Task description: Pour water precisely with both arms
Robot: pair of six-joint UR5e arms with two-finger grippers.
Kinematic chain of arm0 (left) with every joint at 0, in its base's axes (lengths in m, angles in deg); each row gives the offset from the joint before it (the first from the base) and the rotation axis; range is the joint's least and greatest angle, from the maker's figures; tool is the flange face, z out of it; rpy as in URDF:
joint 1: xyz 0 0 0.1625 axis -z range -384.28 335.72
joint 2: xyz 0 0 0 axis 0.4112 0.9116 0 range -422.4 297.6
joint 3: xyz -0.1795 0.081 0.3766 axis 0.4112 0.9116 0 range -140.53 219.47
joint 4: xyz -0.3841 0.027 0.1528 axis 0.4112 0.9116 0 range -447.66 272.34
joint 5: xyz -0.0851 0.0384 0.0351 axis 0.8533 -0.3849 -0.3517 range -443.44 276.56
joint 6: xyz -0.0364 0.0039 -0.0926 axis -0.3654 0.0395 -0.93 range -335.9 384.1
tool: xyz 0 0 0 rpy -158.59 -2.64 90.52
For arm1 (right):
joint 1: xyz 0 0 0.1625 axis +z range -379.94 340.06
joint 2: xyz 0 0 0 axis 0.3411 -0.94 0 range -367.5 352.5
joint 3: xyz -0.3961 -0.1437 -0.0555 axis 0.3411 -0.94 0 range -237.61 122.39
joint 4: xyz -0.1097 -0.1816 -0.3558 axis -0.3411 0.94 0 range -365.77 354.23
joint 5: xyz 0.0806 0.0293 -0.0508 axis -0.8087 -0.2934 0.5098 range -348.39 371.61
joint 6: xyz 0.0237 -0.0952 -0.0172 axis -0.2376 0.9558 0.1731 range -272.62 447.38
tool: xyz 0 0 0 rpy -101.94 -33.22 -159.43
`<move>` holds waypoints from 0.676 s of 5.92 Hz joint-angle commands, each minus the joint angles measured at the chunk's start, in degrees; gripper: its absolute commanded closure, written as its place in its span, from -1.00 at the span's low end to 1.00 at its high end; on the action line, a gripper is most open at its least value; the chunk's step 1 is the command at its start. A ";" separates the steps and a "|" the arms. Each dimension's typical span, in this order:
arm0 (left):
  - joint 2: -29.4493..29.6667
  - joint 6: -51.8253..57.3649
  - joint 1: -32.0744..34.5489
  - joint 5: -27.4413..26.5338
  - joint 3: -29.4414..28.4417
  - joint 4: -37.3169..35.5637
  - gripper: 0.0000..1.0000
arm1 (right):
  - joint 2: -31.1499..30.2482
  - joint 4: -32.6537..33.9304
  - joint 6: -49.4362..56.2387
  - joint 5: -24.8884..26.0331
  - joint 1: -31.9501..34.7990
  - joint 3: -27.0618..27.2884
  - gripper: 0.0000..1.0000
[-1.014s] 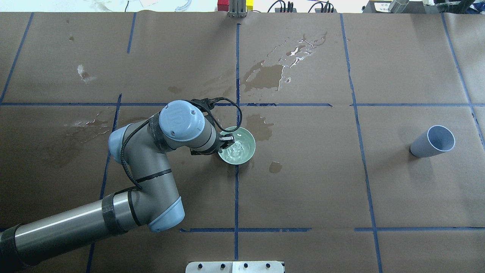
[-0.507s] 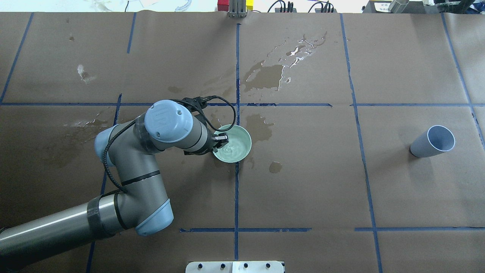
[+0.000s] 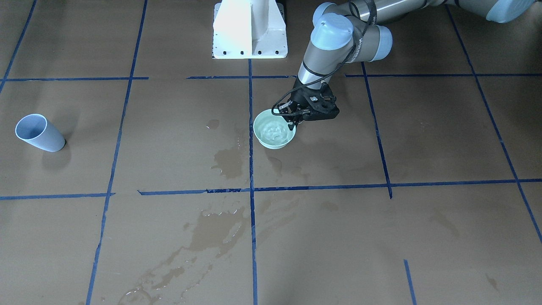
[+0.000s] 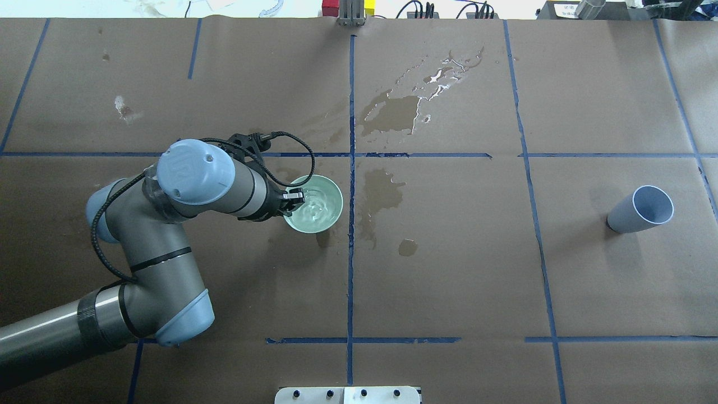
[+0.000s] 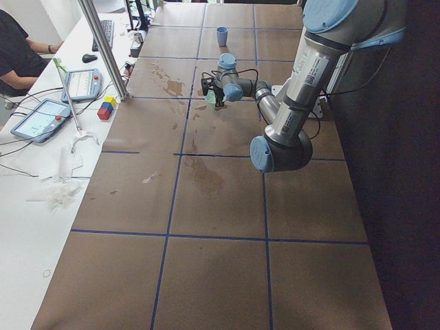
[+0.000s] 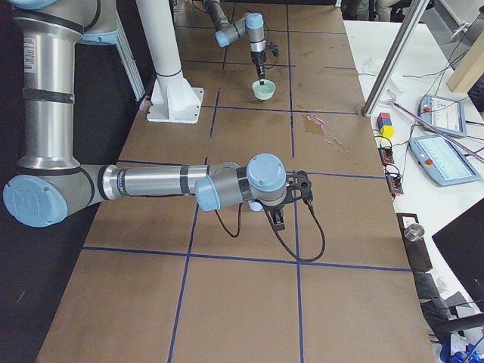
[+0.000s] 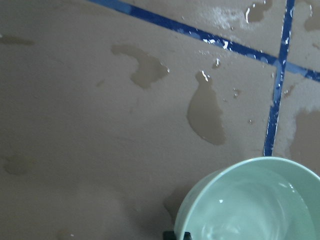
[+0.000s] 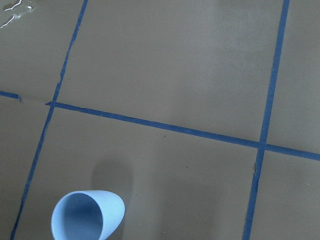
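Elbow and wrist of the left arm (image 4: 162, 235) reach in from the overhead view's left side. The left gripper (image 4: 291, 200) is clamped narrowly on the left rim of a pale green bowl (image 4: 340, 209), one finger inside the lip and one outside. Rippled water (image 4: 315, 206) lies in the bowl's bottom. The bowl is just left of the central blue tape line (image 4: 350, 269). Right of that line, dark puddles (image 4: 392, 115) stain the brown paper (image 4: 449, 269). Well apart, at the far right, stands a pale blue cup (image 4: 639, 210), mouth open. The right arm (image 6: 151, 181) shows only from the side, stretched well above the paper. Whether the right gripper (image 6: 278, 218) is wide or narrow cannot be told.
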 commanded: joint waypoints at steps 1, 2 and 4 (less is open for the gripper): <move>-7.48 4.89 2.66 0.55 1.47 6.91 1.00 | -0.35 0.00 0.00 0.09 0.00 0.81 -1.00; -11.44 7.17 5.28 4.56 1.38 10.97 1.00 | -0.35 0.00 -0.17 0.26 0.00 0.90 -1.00; -18.82 14.36 10.38 9.16 1.04 16.86 1.00 | -0.09 0.00 -0.44 0.35 -0.09 0.99 -1.00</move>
